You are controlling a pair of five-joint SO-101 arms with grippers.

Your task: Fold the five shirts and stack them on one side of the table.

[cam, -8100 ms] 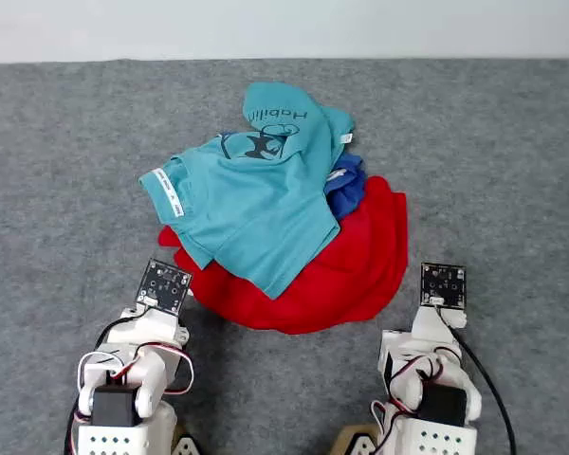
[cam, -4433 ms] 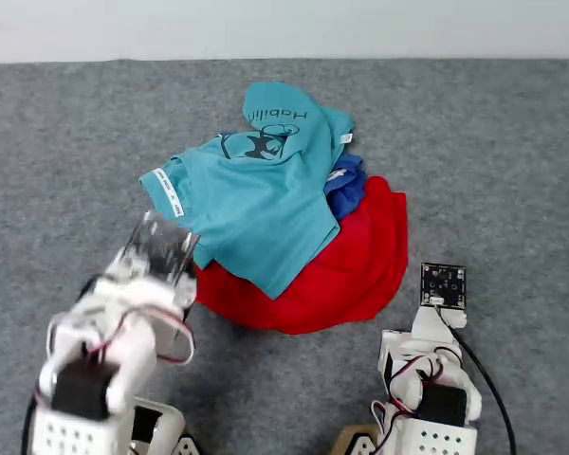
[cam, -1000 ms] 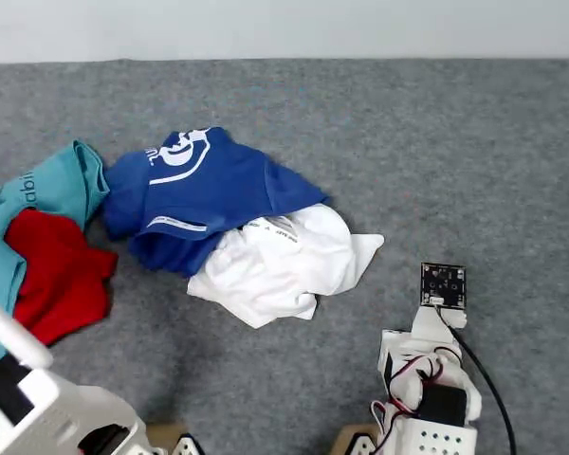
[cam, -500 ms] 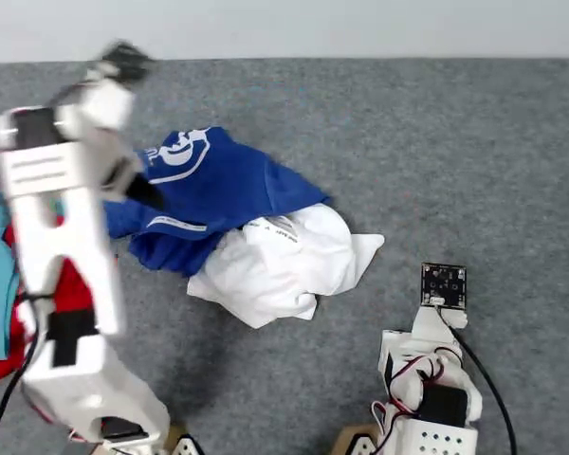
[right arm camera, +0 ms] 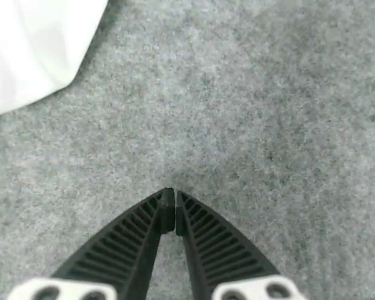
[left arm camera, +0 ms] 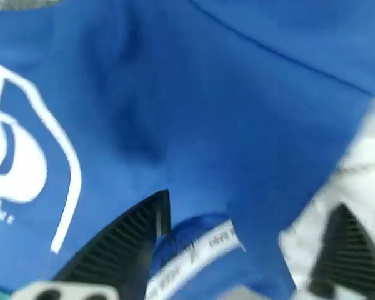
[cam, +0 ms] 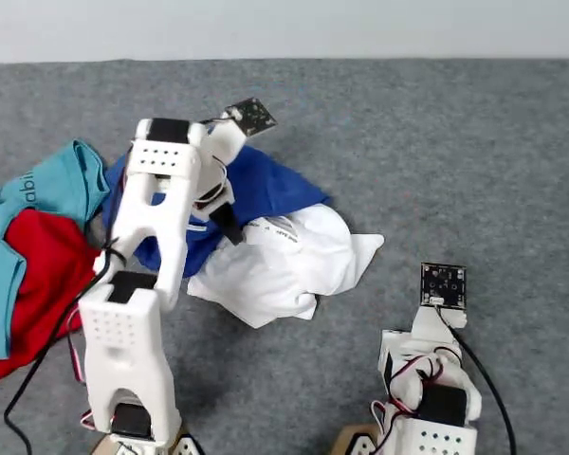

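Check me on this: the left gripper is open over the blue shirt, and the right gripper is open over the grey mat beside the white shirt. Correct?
Not quite. The right gripper is shut, not open: the right wrist view shows its fingers pressed together over the grey mat, beside the white shirt. The rest holds: the left gripper is open over the blue shirt.

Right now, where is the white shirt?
In the high view the white shirt lies crumpled near the middle of the table, touching the blue shirt on its far left side.
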